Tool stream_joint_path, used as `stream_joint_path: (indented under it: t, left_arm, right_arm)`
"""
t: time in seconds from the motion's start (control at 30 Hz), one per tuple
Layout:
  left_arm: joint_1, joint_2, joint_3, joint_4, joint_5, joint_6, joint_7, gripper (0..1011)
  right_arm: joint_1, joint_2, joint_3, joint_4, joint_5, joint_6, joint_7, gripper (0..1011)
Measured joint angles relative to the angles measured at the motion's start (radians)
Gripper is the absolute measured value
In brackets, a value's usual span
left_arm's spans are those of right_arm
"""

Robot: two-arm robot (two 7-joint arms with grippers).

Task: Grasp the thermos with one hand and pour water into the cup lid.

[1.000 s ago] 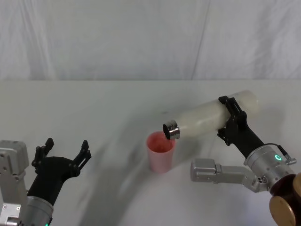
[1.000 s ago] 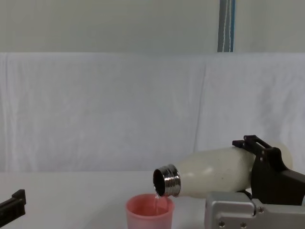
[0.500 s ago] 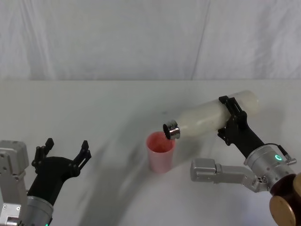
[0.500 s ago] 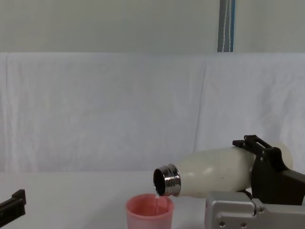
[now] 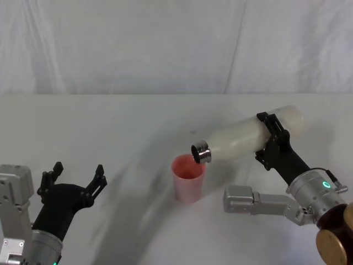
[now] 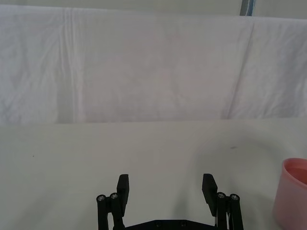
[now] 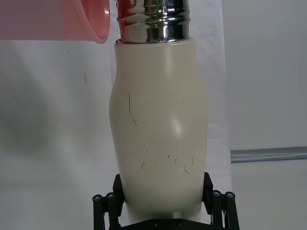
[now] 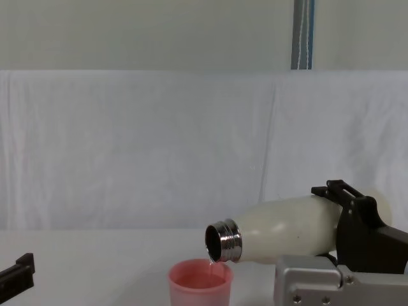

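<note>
My right gripper [image 5: 270, 141] is shut on the cream-white thermos [image 5: 248, 138], which lies tipped almost flat with its steel neck [image 5: 201, 153] over the pink cup lid [image 5: 188, 178]. In the chest view a thin stream of water runs from the thermos [image 8: 287, 229] mouth down into the cup lid [image 8: 199, 284]. The right wrist view looks along the thermos [image 7: 158, 124], gripped near its base by my right gripper [image 7: 160, 203], with the cup lid's rim [image 7: 72, 21] beside the neck. My left gripper [image 5: 77, 176] rests open at the near left, away from both, and my left gripper [image 6: 165, 189] holds nothing in its wrist view.
A white cloth hangs as a backdrop behind the table. The cup lid [image 6: 292, 191] stands off to one side of the left gripper, with bare tabletop between them.
</note>
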Motion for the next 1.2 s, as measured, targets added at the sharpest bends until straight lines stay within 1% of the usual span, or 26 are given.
stream_joint_path:
  t: [1.2]
  left_arm:
    - [0.000,0.000,0.000,0.000,0.000,0.000,0.000,1001]
  right_arm:
    - [0.000,0.002,-0.004,-0.006,-0.006,0.005,0.006,962]
